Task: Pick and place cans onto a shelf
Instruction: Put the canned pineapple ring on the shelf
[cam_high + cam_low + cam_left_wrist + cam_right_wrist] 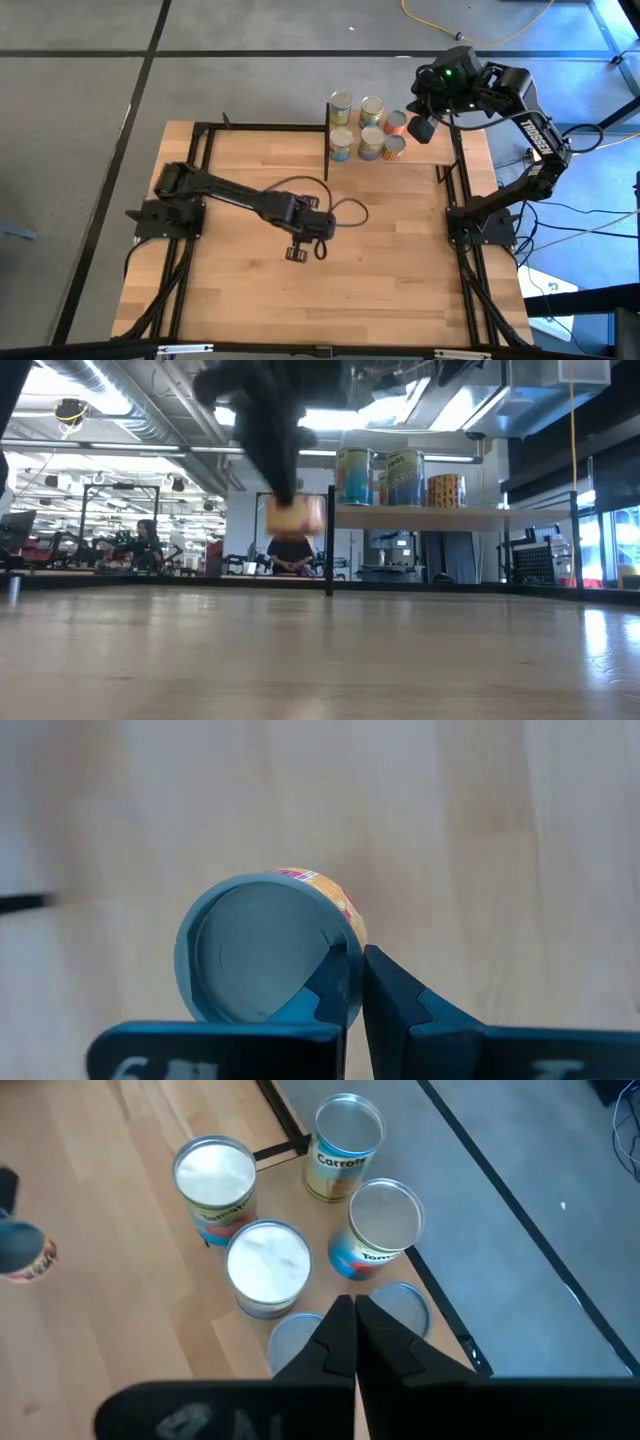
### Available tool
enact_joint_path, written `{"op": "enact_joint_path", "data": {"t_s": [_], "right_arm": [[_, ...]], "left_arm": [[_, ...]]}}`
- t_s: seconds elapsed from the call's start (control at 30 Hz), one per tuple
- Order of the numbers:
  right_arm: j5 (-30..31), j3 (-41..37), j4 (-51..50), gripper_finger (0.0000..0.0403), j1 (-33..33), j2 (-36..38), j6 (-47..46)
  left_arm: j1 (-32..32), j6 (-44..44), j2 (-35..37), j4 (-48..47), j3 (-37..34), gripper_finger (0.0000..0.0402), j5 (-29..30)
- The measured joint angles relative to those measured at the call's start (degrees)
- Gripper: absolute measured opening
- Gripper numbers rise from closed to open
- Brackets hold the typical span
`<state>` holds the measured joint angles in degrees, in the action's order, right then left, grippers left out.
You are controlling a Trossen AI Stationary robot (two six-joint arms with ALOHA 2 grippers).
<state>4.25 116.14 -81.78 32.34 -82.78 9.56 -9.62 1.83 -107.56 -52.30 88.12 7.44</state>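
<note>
My left tool [355, 982] pinches the rim of a stiff, light, slick can [265, 945] above mid-tabletop; the shelf [425, 150] sits at one o'clock, where my right tool [355, 1330] hovers, closed empty

Left gripper [297, 252]: hidden in the high view under its own wrist; in the low view [285, 500] a dark blur. Can it holds [268, 945]: lower edge cut off in the left wrist view, label mostly hidden, wording unreadable; in the low view [296, 515] a smeared yellow-pink patch. Right gripper [355, 1330]: base cut off by the picture edge; its fingers [385, 1342] cover parts of two cans [405, 1305] on the shelf [440, 152]. Shelf cans in the low view [405, 477]: labels too blurred to read, rear ones hidden behind the front row. Person [147, 545] in the room beyond the bench [320, 650]: small, indistinct.
</note>
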Motion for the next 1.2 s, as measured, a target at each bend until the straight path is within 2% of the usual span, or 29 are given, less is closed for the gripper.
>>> {"op": "enact_joint_path", "data": {"t_s": [0.17,0.33,0.57,0.8,0.97,1.2], "right_arm": [[0.00,0.00,-0.08,0.0000,0.00,0.00,1.07],[0.00,0.00,-0.57,0.0000,0.00,0.00,2.84],[-0.20,0.00,-0.46,0.0000,0.00,0.00,3.10],[-1.94,0.00,-0.42,0.0000,-0.02,0.00,3.10],[-2.01,0.00,-0.37,0.0000,0.00,0.00,3.04],[-2.90,0.00,-0.37,0.0000,0.00,0.00,4.48]], "left_arm": [[-0.60,-0.42,-6.60,1.28,-0.04,0.0007,-5.09],[-1.33,-0.80,-10.28,2.98,0.01,0.0007,-5.60],[-1.43,-3.25,-11.04,4.30,0.13,0.0007,-6.04],[-1.43,-5.25,-11.07,6.04,0.09,0.0047,-6.34],[-1.43,-8.00,-10.70,6.04,0.02,0.0055,-6.46],[-1.41,-15.12,-10.18,-0.52,5.51,0.0057,-6.49]]}}
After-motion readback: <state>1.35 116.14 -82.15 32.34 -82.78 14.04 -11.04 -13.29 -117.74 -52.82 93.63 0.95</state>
